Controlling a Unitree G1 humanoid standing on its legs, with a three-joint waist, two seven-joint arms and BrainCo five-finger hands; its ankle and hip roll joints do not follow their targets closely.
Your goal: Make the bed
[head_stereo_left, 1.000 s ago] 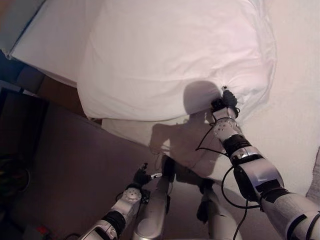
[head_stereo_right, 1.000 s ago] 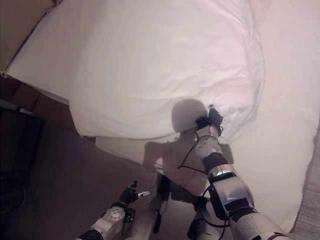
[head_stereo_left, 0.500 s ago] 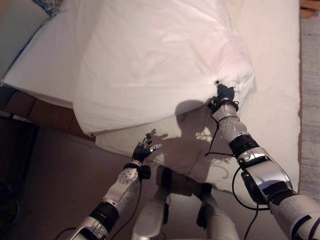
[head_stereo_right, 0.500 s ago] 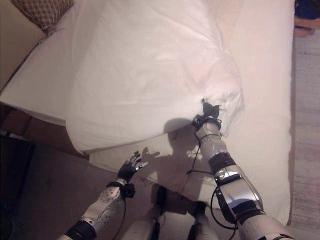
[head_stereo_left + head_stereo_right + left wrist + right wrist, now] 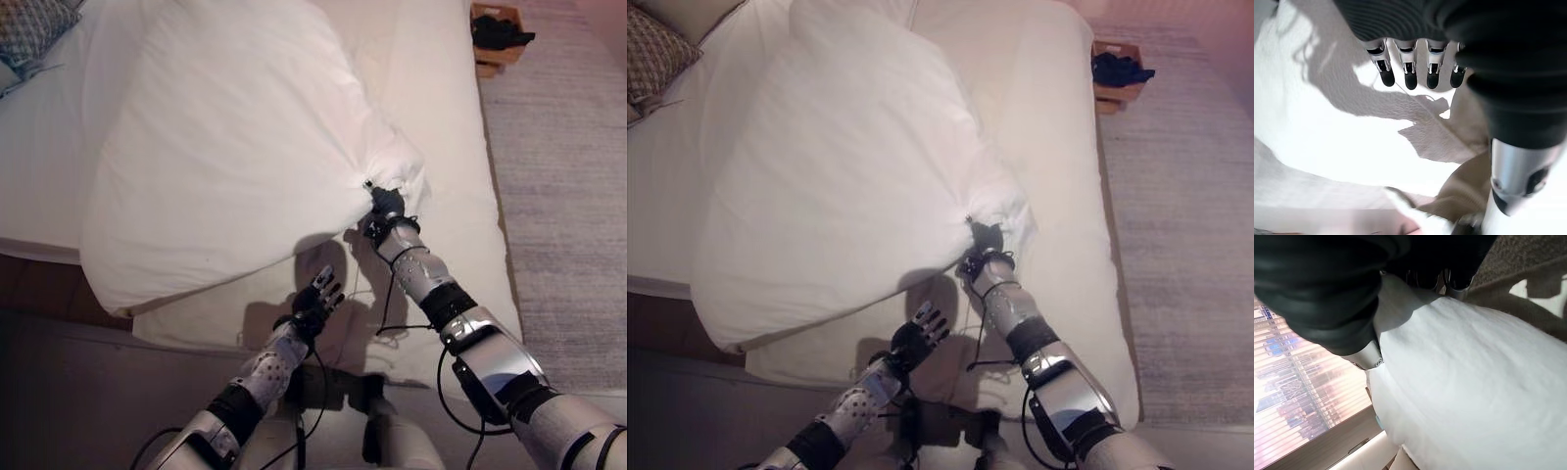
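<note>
The bed (image 5: 446,196), covered in a white sheet, ran from 12 o'clock down to 6 o'clock, its right edge meeting a grey carpet (image 5: 558,215) that lay open toward 3 o'clock. The white duvet (image 5: 225,147) lay bunched over the bed's left and middle part, its lower edge overhanging the mattress side toward 8 o'clock; bare sheet stayed exposed from 1 to 5 o'clock. The right hand (image 5: 385,204), near the centre, was clenched on a gathered corner of the duvet. The left hand (image 5: 315,301), at 6 o'clock, hovered with fingers (image 5: 1409,73) spread and relaxed over the sheet, grasping nothing. A patterned cushion (image 5: 27,29) lay at 10 o'clock; a small box (image 5: 498,37) holding dark cloth stood on the carpet at 1 o'clock
</note>
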